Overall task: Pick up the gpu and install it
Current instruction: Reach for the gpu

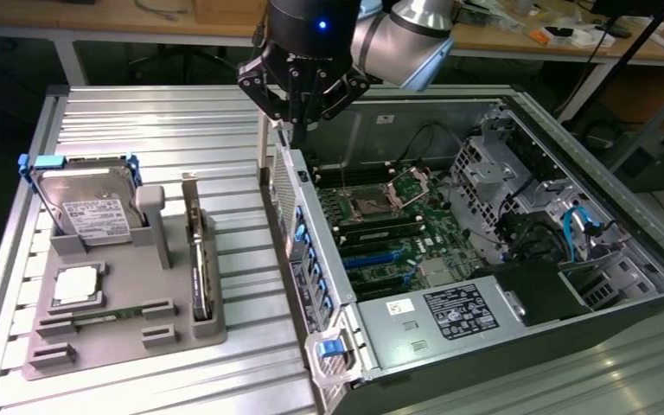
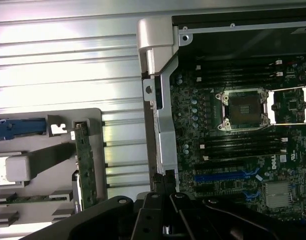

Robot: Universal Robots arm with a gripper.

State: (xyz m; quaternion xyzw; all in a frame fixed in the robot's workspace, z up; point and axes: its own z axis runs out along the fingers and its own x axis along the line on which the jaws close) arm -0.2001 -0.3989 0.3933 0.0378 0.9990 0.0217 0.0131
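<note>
While gripper (image 1: 298,124) hangs shut, empty, above rear wall of open computer case (image 1: 413,117), exterior view has gpu (image 1: 201,259) on edge in grey holder (image 1: 101,341), exterior view's left of case, beside hard drive (image 1: 84,203). Wrist view: gpu in holder slot, well apart from gripper.

- Tray (image 1: 124,333) sits on the bench (image 1: 170,130), exterior view's left of the case (image 1: 309,251).
- Gpu (image 1: 201,259) stands on edge along the tray's case side, drive (image 1: 87,203) to its left.

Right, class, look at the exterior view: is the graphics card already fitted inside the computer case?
No, the graphics card stands on edge in the grey holder, outside the open computer case.
</note>
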